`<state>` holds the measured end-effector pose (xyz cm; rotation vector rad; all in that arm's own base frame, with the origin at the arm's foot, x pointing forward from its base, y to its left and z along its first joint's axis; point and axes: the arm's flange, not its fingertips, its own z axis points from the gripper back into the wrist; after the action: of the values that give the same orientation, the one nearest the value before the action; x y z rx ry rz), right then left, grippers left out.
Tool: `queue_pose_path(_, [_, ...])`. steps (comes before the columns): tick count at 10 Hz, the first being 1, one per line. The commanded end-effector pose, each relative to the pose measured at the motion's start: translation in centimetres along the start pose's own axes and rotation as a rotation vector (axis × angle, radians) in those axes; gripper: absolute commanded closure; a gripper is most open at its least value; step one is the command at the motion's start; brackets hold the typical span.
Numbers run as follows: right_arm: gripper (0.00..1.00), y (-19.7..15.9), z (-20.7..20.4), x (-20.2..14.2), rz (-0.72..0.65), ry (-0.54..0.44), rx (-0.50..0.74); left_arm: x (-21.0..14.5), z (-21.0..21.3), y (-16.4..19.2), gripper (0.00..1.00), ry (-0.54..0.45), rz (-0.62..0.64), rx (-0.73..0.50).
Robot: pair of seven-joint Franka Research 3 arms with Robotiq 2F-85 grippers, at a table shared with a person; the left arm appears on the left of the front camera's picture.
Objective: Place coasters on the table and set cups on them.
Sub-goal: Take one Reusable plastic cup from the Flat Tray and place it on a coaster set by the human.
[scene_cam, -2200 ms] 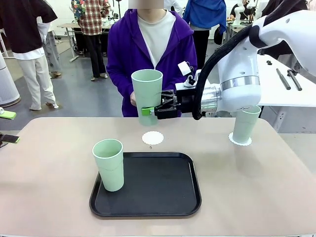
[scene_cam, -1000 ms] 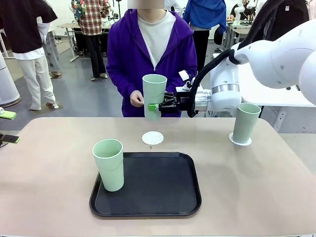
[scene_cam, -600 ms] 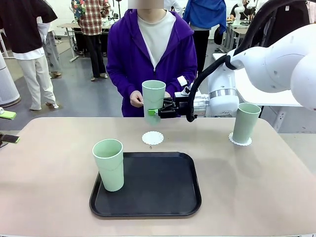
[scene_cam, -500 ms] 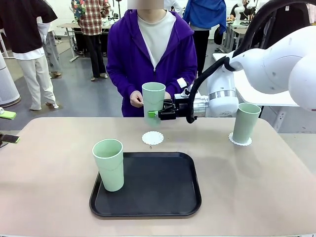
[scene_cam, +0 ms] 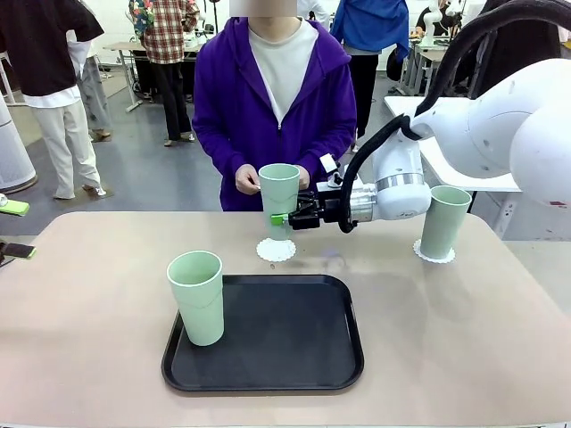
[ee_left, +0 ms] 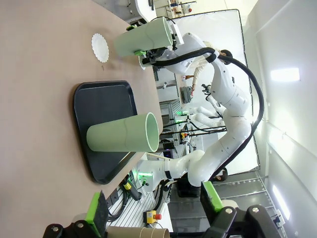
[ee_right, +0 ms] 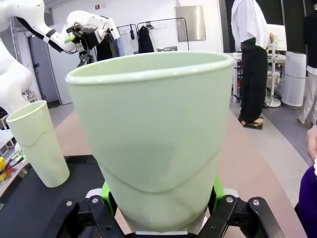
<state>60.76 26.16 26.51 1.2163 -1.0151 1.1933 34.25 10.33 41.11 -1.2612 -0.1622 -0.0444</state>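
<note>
Mid-frame, the right pincer (scene_cam: pixel 284 219) is clamped low on a cup (scene_cam: pixel 279 187), upright just over a coaster (scene_cam: pixel 276 253). The left pincer (ee_left: pixel 154 201) gapes empty.

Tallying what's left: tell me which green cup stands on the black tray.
The cup nearest the camera, at the tray's left side. A second cup is clamped in the right gripper over the middle coaster; the third cup stands on the right coaster.
</note>
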Motion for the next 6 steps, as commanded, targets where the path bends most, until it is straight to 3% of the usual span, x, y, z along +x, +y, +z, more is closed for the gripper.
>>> queue_pose_path(1, [0.17, -1.0, -0.9, -0.4, 0.042, 0.023, 0.006, 0.1, 0.0, -0.1, 0.00, -0.009, -0.016, -0.018])
queue_pose_path(6, [0.17, -1.7, -1.1, -2.3, 0.028, 0.011, 0.008, 0.1, 0.0, -0.1, 0.00, -0.009, -0.016, -0.018])
